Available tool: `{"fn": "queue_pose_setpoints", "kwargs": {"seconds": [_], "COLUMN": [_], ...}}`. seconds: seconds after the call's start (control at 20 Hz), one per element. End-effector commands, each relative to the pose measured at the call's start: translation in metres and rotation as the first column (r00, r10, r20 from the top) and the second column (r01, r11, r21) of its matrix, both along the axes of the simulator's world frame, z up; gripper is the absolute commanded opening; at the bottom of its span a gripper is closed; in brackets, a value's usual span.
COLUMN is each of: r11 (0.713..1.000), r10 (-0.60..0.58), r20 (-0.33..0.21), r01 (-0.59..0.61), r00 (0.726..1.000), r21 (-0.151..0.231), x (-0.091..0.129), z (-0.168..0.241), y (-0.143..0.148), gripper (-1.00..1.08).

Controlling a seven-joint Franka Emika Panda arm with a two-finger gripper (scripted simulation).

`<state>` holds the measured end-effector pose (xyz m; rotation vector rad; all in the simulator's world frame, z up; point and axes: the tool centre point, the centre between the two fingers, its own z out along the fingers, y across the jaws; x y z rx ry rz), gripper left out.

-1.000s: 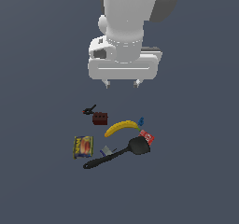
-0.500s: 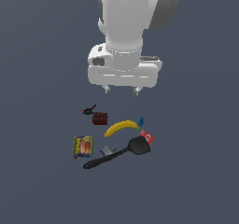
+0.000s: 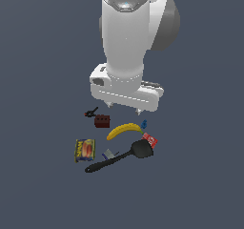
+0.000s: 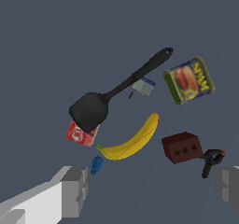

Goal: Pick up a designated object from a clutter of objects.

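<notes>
1. One gripper (image 3: pixel 125 106) hangs above the clutter, its fingers spread wide and holding nothing; in the wrist view one grey finger (image 4: pixel 73 191) shows at each lower corner.
2. We find the black spatula (image 3: pixel 119 156) at six o'clock of the banana (image 3: pixel 123 130) in the exterior view, its head resting against the red box (image 3: pixel 150 140).
3. We judge the spatula light, stiff and smooth; its broad head would slip.
4. We would pinch the thin handle (image 4: pixel 140 72) crosswise near mid-length, beside the small grey item (image 4: pixel 143 86) and clear of the meat tin (image 4: pixel 188 80).
</notes>
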<state>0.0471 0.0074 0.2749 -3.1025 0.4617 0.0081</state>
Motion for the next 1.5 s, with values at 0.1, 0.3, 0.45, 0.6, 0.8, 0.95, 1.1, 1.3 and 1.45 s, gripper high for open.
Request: {"fn": "queue_pose_setpoints", "kwargs": {"seconds": [0.1, 0.3, 0.45, 0.6, 0.8, 0.95, 1.1, 1.3, 1.45], "r11": [0.992, 0.971, 0.948, 0.918, 0.869, 0.825, 0.781, 0.729, 0.699], "r10": [-0.127, -0.237, -0.318, -0.396, -0.495, -0.565, -0.625, -0.684, -0.716], "r20": [-0.001, -0.003, -0.004, -0.005, -0.005, -0.004, -0.002, 0.000, 0.002], "r01": [0.127, 0.237, 0.318, 0.396, 0.495, 0.565, 0.625, 0.684, 0.716], "r00": [0.992, 0.972, 0.948, 0.918, 0.869, 0.825, 0.781, 0.729, 0.699], "r21": [0.005, 0.007, 0.007, 0.007, 0.005, 0.003, 0.000, -0.002, -0.004], "x": [0.019, 0.034, 0.045, 0.056, 0.068, 0.077, 0.084, 0.091, 0.094], "z": [-0.023, -0.044, -0.061, -0.078, -0.102, -0.121, -0.138, -0.157, -0.168], "y": [-0.001, -0.002, -0.003, -0.005, -0.006, -0.008, -0.009, -0.010, -0.011], "gripper": [1.00, 1.00, 1.00, 1.00, 1.00, 1.00, 1.00, 1.00, 1.00]}}
